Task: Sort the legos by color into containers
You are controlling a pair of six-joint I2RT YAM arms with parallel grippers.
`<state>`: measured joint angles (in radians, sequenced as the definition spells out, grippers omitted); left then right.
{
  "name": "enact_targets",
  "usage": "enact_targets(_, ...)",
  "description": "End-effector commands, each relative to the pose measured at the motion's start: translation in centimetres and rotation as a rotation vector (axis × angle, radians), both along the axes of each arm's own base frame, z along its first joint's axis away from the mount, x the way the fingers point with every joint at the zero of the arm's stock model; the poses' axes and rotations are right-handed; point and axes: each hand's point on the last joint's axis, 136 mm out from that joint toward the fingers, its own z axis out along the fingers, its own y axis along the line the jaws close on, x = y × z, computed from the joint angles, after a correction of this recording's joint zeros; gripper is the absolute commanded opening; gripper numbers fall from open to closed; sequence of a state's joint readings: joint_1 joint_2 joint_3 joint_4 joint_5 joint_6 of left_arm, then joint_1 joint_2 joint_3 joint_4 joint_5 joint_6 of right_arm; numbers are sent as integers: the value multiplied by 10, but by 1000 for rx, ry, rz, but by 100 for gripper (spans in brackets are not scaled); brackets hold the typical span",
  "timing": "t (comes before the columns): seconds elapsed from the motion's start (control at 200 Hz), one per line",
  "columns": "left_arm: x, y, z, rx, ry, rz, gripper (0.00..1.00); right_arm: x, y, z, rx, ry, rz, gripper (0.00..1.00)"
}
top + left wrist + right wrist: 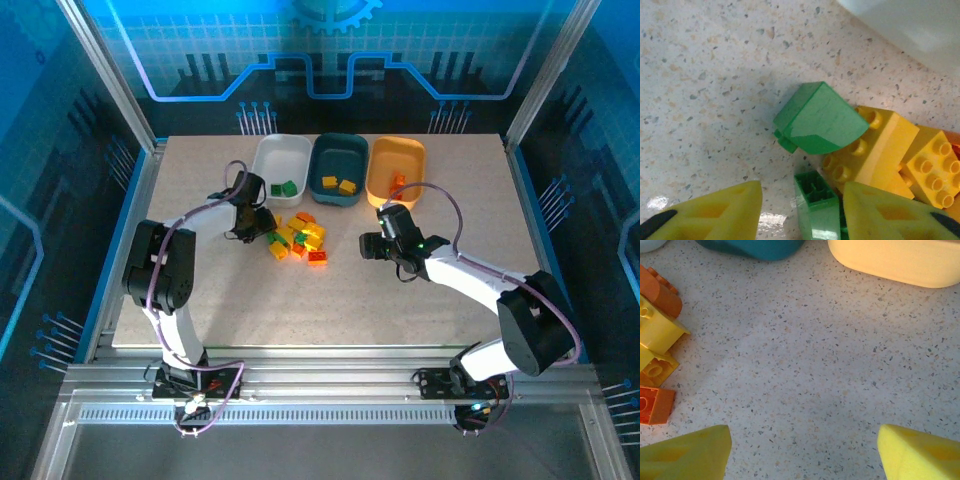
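Note:
A pile of green, yellow and orange-red legos (298,238) lies on the table in front of the three containers. My left gripper (262,232) is down at the pile's left edge. In the left wrist view its jaws (802,215) straddle a small green brick (817,205); a gap shows between the brick and the left finger (715,215), so it is open. A curved green brick (817,117) leans on yellow bricks (880,145) just beyond. My right gripper (368,246) is open over bare table (805,455), right of the pile, with nothing between its fingers.
The white tray (270,150) holds green bricks (285,188), the teal tray (340,145) yellow ones (338,184), the yellow-orange tray (400,150) an orange-red one (398,182). In the right wrist view, orange (657,290) and yellow bricks (655,330) sit at the left edge.

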<state>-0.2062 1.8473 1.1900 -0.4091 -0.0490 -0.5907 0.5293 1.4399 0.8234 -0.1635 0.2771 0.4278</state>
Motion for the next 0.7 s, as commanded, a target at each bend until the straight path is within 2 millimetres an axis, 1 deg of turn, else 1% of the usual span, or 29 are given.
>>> enact_targets(0.0, -4, 1, -16, 36, 38, -25, 46, 0, -7, 4, 6, -16, -29, 78)
enact_targets(0.12, -11, 4, -22, 49, 60, -32, 44, 0, -7, 5, 4, -19, -30, 78)
enact_targets(0.275, -24, 7, -21, 48, 61, -20, 43, 0, -8, 6, 4, -22, -31, 78)
enact_targets(0.435, -30, 4, -17, 14, 50, -16, 45, -1, -7, 7, 5, -22, -27, 78)
enact_targets(0.58, -34, 0, -19, -3, 64, -21, 45, -1, -7, 7, 6, -21, -26, 78)
enact_targets(0.69, -39, 1, -21, -1, 69, -15, 45, -1, -7, 8, 7, -25, -27, 78)
